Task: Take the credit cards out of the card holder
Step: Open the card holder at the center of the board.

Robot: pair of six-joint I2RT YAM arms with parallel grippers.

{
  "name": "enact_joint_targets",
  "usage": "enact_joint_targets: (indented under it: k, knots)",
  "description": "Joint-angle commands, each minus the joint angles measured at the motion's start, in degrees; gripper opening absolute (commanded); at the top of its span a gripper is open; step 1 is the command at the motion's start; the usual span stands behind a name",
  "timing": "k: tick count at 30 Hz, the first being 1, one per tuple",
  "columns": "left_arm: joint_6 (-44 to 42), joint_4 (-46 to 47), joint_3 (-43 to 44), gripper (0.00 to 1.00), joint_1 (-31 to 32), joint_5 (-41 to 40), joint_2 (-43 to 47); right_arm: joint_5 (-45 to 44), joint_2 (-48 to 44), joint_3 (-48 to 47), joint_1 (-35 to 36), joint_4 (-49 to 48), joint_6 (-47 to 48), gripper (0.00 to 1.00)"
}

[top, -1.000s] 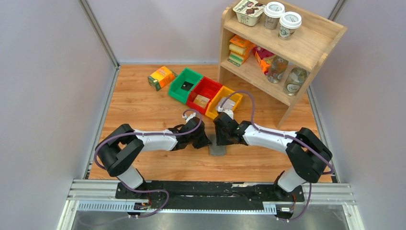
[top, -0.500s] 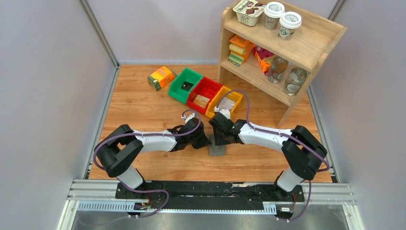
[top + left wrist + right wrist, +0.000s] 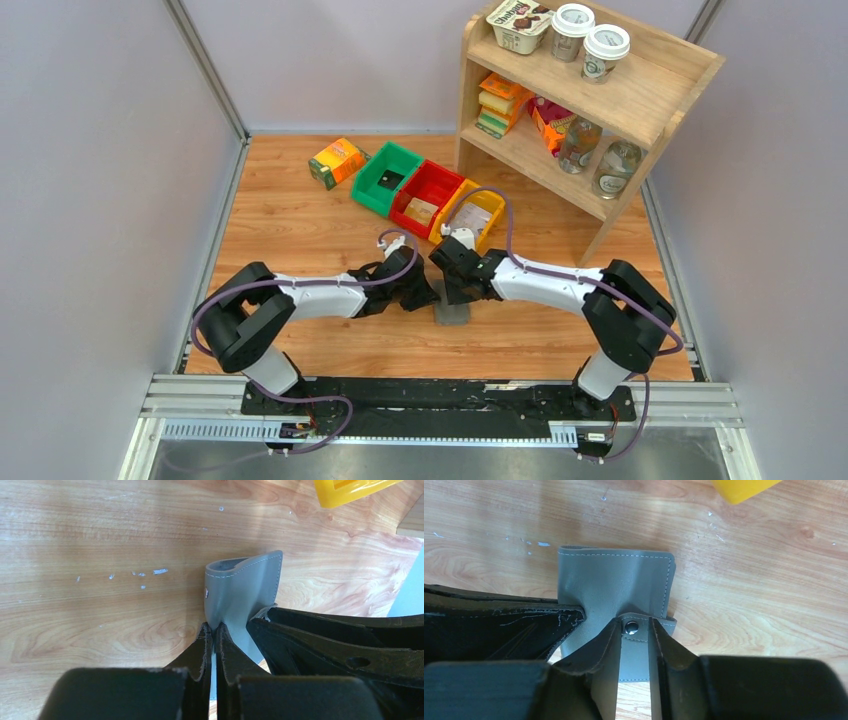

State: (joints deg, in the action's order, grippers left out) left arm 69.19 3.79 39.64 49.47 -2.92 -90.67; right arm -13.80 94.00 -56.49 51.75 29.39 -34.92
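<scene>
Top cam: both arms reach in to mid-table. L gripper [image 3: 424, 292] and R gripper [image 3: 452, 290] sit nose to nose over the card holder [image 3: 454, 314]. It shows only as a small grey patch poking out on their near side, and the wrists hide the grip itself. The wrist cams fill that in.

L wrist cam: L fingers are shut tight on the holder's edge, w/ a thin grey sliver pinched btwn them. The far part of the holder bows up off the wood, top edge curled. One black R finger lies just beside, on the right.

R wrist cam: shows the holder's grey outer face w/ stitched border. The snap tab [image 3: 634, 652], w/ a silver stud, is folded over the right edge. R jaws stand part open, one finger each side of the tab and close against its edges. Can't tell if they actually pinch it. The L finger shows at left, against the holder's left side.

Room: the holder rests on the table [image 3: 300, 225] approx. mid-width, nearer the arms' side than the back. There is bare wood to the left and toward the front. Beyond it the yellow bin [image 3: 490, 200], red bin [image 3: 440, 185] and green bin [image 3: 400, 155] stand in a diagonal row, yellow one closest to the R wrist. The carton [image 3: 337, 161] is just beside the green bin. The shelf unit [image 3: 640, 100] is in the far right corner, well apart from the holder. Walls close in the left, back and right sides.
</scene>
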Motion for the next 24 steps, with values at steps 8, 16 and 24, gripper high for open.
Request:
enact_joint_targets:
  k: [8, 16, 24]
  knots:
    - [0.16, -6.34, -3.25, 0.00, -0.34, -8.07, 4.98, -8.08, -0.48, -0.03, -0.86, 5.94, -1.47, 0.18]
    - [-0.02, -6.95, -3.34, 0.00, -0.43, -8.68, 5.60, -8.96, -2.06, 1.56, -2.18, 6.12, -1.73, 0.17]
    - [-0.54, -7.74, -3.43, 0.00, -0.52, -9.56, 6.91, -7.82, -4.78, 3.40, -2.88, 3.67, -0.77, 0.15]
